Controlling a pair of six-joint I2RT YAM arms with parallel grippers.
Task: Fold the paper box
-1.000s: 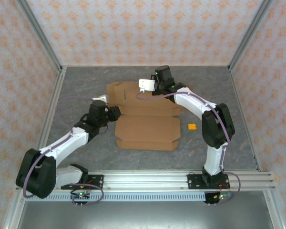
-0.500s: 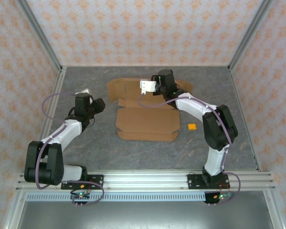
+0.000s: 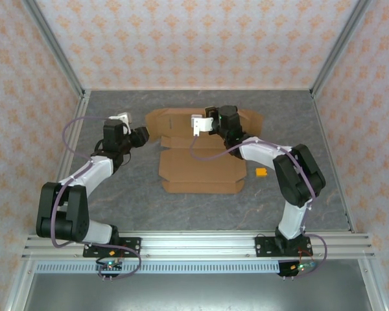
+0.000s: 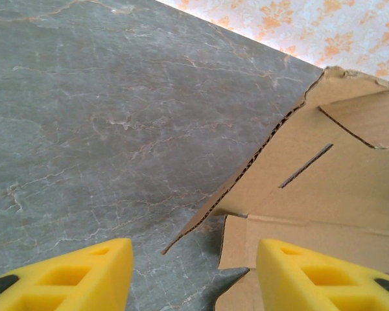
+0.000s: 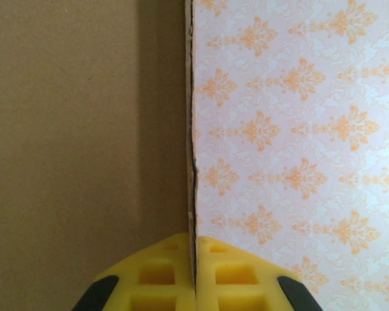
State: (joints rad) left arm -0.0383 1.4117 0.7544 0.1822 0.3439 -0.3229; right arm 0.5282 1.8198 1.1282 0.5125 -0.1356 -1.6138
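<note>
The paper box (image 3: 201,167) is a brown die-cut cardboard sheet lying mid-table, its back panel (image 3: 172,121) tilted up. My right gripper (image 3: 210,124) is shut on that panel's edge; in the right wrist view the yellow fingers (image 5: 162,278) pinch the thin cardboard edge (image 5: 190,194), with the panel (image 5: 84,129) to the left. My left gripper (image 3: 144,135) hovers open just left of the box's back left corner. In the left wrist view a raised flap (image 4: 324,168) lies ahead and right of my left gripper (image 4: 194,278), whose fingers touch nothing.
A tiny orange block (image 3: 261,173) sits on the grey table right of the box. Patterned walls and metal frame posts (image 3: 55,45) close in the table on three sides. Bare grey surface (image 4: 104,116) lies left of the box.
My left gripper has drawn back from the box's left edge toward the far left and opened wider. The right gripper has stayed nearly in place with the panel.
</note>
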